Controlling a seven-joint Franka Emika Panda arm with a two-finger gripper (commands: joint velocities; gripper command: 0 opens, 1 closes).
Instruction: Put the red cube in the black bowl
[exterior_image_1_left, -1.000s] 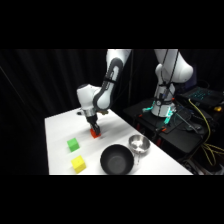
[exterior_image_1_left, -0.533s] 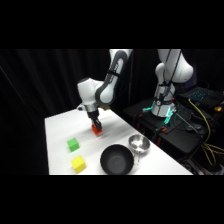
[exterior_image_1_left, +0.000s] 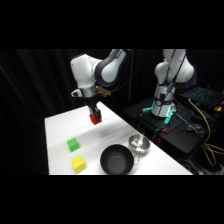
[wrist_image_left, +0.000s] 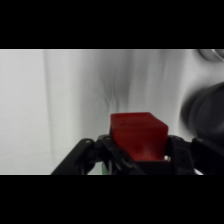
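My gripper (exterior_image_1_left: 95, 116) hangs well above the white table (exterior_image_1_left: 60, 127), shut on the red cube (exterior_image_1_left: 95, 119). In the wrist view the red cube (wrist_image_left: 138, 135) fills the space between my two black fingers (wrist_image_left: 111, 150). The black bowl (exterior_image_1_left: 117, 160) rests near the table's front edge, to the right of and below the lifted cube. In the wrist view the black bowl (wrist_image_left: 206, 112) shows as a dark blur at the right edge.
A green cube (exterior_image_1_left: 73, 145) and a yellow cube (exterior_image_1_left: 78, 163) lie at the front left of the table. A shiny metal bowl (exterior_image_1_left: 139, 144) stands just right of the black bowl. The base of my own white arm (exterior_image_1_left: 167, 82) stands beyond the table at the right.
My gripper has risen off the table with the red cube held in it. The bowls and the other cubes have stayed where they were.
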